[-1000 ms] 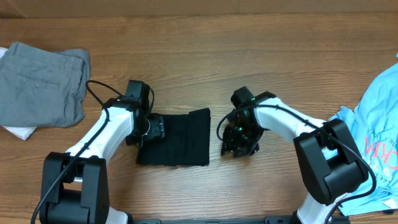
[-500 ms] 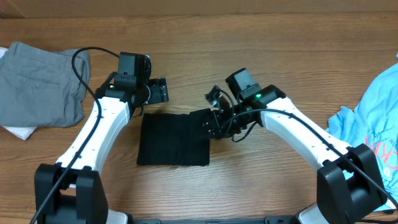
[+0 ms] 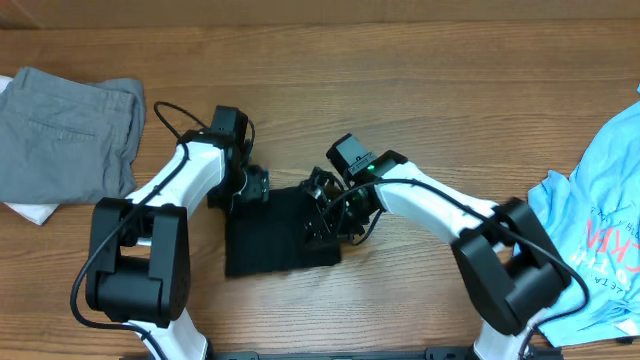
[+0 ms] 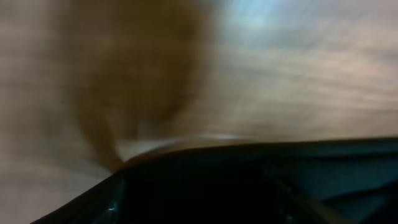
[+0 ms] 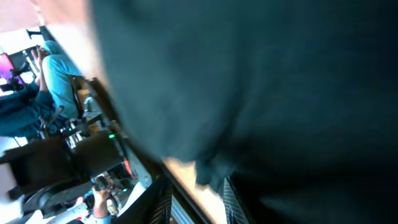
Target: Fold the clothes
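A black shirt point(image 3: 272, 238), folded into a rough square, lies on the wooden table between my arms. My left gripper point(image 3: 250, 187) is low at its top left corner; the left wrist view is blurred, with only wood and a dark mass, so its jaws do not show. My right gripper point(image 3: 325, 215) is over the shirt's right edge. In the right wrist view its fingers point(image 5: 196, 193) stand apart, with wood and a tip of the dark fabric point(image 5: 261, 93) between them. A light blue T-shirt point(image 3: 600, 215) with red print lies at the far right.
A grey garment point(image 3: 65, 135) lies at the far left on top of something white point(image 3: 25, 212). Bare wooden table point(image 3: 400, 80) stretches along the back.
My left gripper came down from behind the black shirt to its top left corner. My right gripper moved left onto the shirt's right edge. The shirt's right side has bunched slightly.
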You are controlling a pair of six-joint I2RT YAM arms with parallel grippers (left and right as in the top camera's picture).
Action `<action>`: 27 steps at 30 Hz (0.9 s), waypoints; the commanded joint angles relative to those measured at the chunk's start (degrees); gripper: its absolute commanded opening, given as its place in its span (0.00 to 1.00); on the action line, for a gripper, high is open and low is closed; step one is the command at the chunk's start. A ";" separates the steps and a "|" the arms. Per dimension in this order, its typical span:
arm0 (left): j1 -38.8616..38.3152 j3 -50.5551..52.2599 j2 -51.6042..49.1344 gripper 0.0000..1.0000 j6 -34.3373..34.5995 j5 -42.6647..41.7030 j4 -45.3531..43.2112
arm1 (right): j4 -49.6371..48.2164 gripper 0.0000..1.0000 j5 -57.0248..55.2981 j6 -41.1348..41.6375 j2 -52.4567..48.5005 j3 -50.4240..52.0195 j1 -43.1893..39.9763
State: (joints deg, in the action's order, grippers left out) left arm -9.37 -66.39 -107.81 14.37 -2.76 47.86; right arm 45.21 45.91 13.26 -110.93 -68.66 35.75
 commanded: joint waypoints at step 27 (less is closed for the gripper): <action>0.63 -2.91 9.03 1.00 0.76 -7.93 4.87 | 15.08 0.39 -30.08 -0.85 6.67 -14.27 -18.62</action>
State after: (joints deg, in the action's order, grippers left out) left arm -9.23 -66.65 -104.60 16.60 -8.84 55.77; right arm 58.94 22.00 13.30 -111.31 -78.59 18.76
